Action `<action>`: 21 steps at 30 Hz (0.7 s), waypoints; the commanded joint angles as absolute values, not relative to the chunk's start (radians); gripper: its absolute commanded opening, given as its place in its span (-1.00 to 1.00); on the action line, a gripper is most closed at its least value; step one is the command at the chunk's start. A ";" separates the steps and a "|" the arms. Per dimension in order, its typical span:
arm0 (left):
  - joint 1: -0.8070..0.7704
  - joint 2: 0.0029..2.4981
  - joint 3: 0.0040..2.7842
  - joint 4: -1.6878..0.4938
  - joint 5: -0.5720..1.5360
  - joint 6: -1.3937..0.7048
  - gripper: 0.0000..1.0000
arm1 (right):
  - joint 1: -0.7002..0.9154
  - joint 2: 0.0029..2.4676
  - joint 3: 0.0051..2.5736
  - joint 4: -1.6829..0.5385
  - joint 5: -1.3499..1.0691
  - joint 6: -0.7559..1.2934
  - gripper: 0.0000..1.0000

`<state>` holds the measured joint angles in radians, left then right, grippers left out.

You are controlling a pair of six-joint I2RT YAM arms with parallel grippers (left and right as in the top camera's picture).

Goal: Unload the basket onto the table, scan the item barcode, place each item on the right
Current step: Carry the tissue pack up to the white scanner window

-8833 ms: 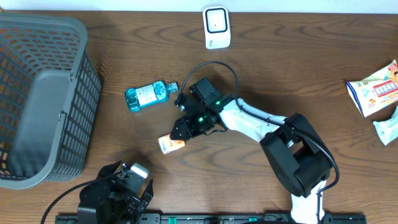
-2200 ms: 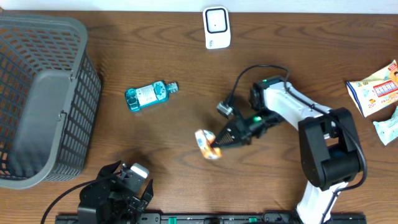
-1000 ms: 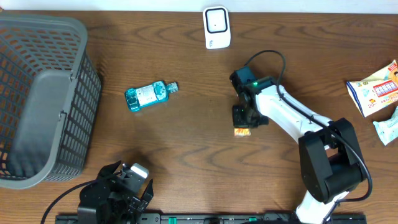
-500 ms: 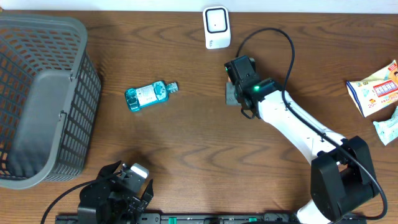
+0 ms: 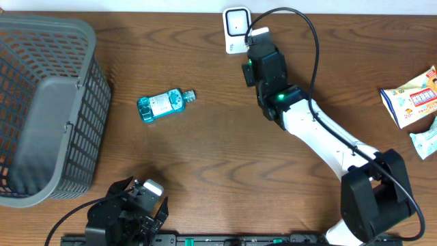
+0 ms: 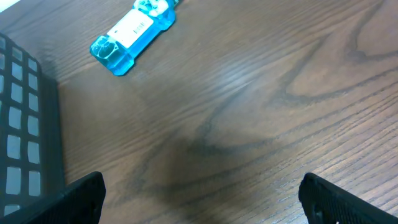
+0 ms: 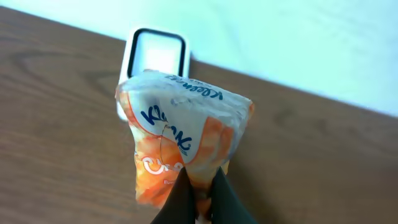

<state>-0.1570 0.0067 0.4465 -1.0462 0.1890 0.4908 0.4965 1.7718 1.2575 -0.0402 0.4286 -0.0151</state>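
- My right gripper [image 7: 198,194] is shut tight on the bottom edge of a small tissue pack [image 7: 180,143], pinching it between its two dark fingers [image 7: 179,200].
- The pack is orange and white. It stands up from the fingers, and I can read "Kleenex" on it in blue letters.
- The pack is up at the far edge of the table [image 5: 205,157], right in front of the white scanner [image 7: 155,55]. From the wrist camera it covers the lower part of the scanner's black-rimmed window.
- From above, the right arm reaches up to the scanner [image 5: 237,27], and its gripper [image 5: 256,42] is just beside it.
- My left gripper [image 6: 205,199] is wide open and holds nothing. It sits low at the near edge of the table.
- A blue bottle [image 5: 164,104] lies on its side in the middle left. It has a white label, but the words are too small for me to read.
- A grey basket [image 5: 41,102] sits on the left.
- Some snack packets [image 5: 413,96] lie at the right edge.
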 commanded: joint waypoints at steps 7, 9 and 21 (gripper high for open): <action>-0.153 0.007 0.444 -1.058 0.176 0.500 0.99 | 0.474 1.963 1.460 -0.030 0.519 -0.254 -0.98; -0.153 0.007 0.444 -1.058 0.176 0.500 0.99 | 0.474 2.027 1.552 -0.060 0.534 -0.293 -0.98; -0.153 0.007 0.444 -1.058 0.176 0.500 0.99 | 0.489 2.458 2.100 -0.109 0.774 -0.716 -0.98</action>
